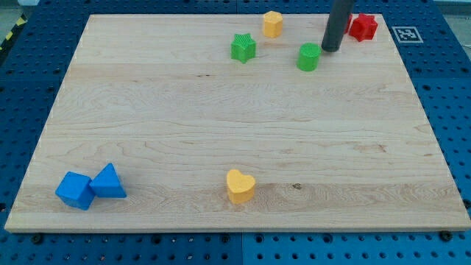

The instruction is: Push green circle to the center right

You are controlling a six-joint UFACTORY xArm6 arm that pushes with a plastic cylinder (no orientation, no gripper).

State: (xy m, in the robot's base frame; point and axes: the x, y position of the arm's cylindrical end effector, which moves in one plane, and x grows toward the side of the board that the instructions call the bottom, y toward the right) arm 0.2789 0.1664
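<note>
Risk comes from my tip [330, 49], just right of the green circle [309, 57] in the upper right. No fingers exist here. Pushing from this side would send it left toward the green star [243, 48].

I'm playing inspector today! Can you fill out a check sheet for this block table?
Surface: wooden board, flat.
Job's things: green circle near the view's top, right of middle.
Clutter: green star, yellow block, red block, yellow heart, blue cube touching blue triangle.
Tool: my tip just right of the green circle, a slight gap.
Cables: nothing seen.
Surroundings: blue pegboard; a marker tag.
</note>
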